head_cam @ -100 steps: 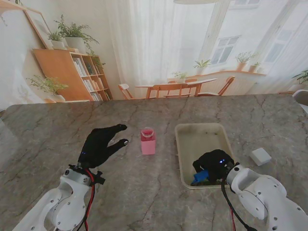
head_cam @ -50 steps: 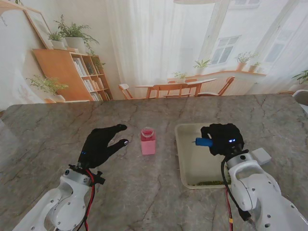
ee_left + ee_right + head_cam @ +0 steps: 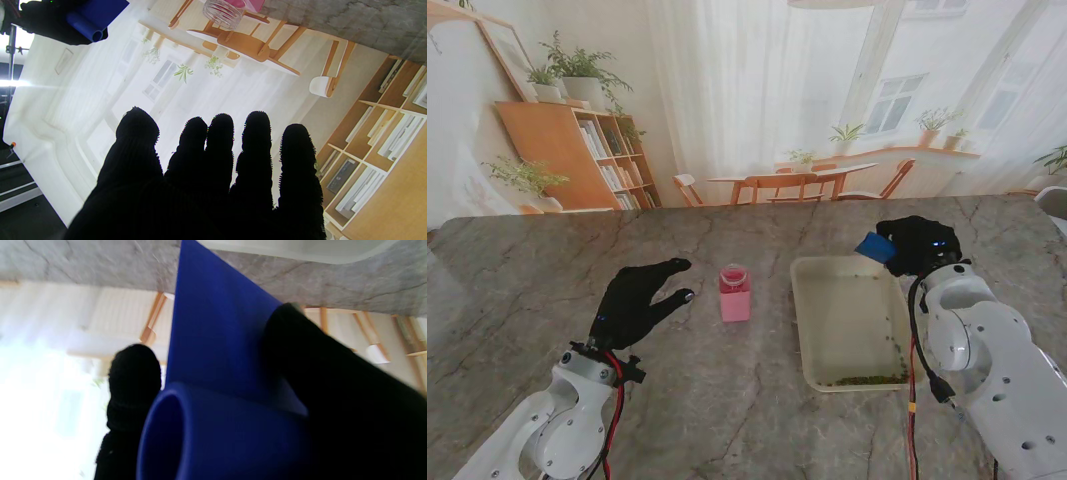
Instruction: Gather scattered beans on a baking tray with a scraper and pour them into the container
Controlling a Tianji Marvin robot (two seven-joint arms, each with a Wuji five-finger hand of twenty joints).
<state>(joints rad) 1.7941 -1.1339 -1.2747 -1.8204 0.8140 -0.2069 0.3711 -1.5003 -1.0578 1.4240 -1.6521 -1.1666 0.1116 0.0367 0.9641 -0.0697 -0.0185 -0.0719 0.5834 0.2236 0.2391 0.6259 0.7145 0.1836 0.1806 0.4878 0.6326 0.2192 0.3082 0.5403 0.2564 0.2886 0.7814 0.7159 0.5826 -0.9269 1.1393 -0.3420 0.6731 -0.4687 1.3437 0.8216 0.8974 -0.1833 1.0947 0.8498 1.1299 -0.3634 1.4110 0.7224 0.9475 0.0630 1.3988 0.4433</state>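
Observation:
A cream baking tray [image 3: 812, 330] lies right of the table's middle. A band of green beans [image 3: 862, 380] is heaped along its near edge, and a few more lie by its right wall. My right hand [image 3: 919, 243] is raised past the tray's far right corner, shut on a blue scraper [image 3: 876, 247]; in the right wrist view the scraper [image 3: 217, 350] fills the middle with black fingers [image 3: 333, 386] wrapped on it. A pink container [image 3: 734, 292] with a clear neck stands left of the tray. My left hand [image 3: 634, 300] rests open, fingers spread, left of the container [image 3: 230, 8].
The marble table [image 3: 727, 400] stretches wide around both arms. My right forearm [image 3: 987, 370] covers the table to the right of the tray. Behind the far table edge is a backdrop picture of a room.
My right hand lifted the scraper from the tray's near edge and carried it away from me to beyond the far right corner. The gathered beans now show. The left hand stayed still.

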